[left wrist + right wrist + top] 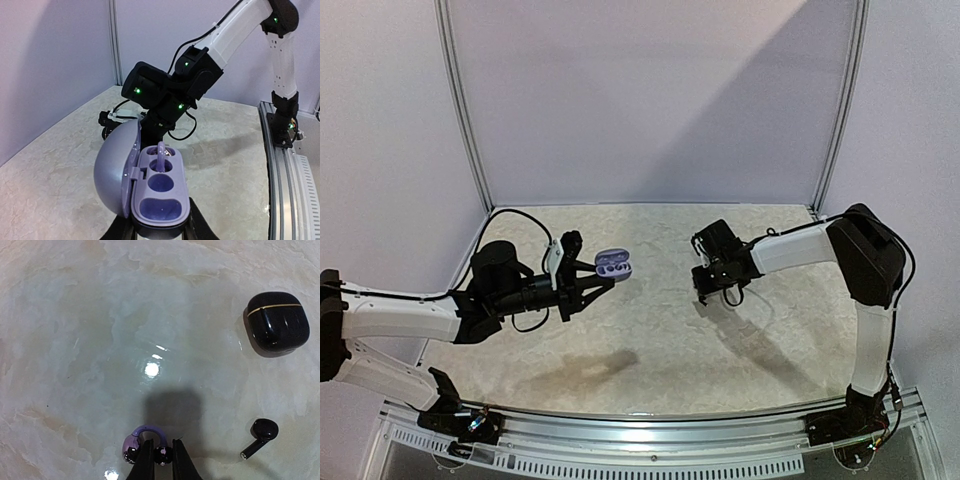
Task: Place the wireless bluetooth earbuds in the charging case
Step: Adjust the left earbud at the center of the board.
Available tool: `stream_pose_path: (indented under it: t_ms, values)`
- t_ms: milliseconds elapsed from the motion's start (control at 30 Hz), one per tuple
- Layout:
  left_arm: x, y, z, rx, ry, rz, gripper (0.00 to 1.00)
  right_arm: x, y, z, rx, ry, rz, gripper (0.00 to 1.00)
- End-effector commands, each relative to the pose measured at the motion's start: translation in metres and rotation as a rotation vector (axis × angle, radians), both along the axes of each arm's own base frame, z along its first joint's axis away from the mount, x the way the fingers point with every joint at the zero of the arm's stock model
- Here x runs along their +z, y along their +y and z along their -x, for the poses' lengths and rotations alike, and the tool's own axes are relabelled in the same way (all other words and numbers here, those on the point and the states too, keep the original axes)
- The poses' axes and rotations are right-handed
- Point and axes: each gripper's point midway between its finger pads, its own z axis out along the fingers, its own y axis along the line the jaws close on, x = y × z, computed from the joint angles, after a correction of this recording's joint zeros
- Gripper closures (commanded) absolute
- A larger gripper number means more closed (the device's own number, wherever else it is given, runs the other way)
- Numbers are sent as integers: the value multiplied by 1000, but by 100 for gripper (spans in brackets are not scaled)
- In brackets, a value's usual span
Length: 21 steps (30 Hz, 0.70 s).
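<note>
My left gripper (601,281) is shut on the base of a lilac charging case (613,265) and holds it above the table with the lid open. In the left wrist view the case (160,192) shows one lilac clip-shaped earbud (161,152) standing in its far wells, while the two near wells are bare. My right gripper (160,452) is shut on one shiny ball of a second lilac earbud (134,444), low over the table. I cannot tell whether that earbud touches the surface. My right gripper (706,289) sits well right of the case.
A shut black case (277,322) with a gold line lies on the marbled table (100,340). A black stemmed earbud (262,432) lies just right of my right gripper. The right arm (170,95) fills the space beyond the lilac case. A metal rail (290,190) runs along the table edge.
</note>
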Motion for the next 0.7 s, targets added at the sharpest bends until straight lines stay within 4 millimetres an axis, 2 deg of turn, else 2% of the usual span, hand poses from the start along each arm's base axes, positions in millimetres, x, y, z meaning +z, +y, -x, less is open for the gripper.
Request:
stream_pose_path:
  t_ms: [0,300,667]
  values:
    - [7,-1,8,-11,-32,14,100,9,-9,0,-84,-29,-26,87]
    - [7,0,7,-7,-28,14,100,13,-5,17,-52,18,-66,76]
    - [8,0,5,-3,-35,14,100,4,-10,32,-39,62,-67,75]
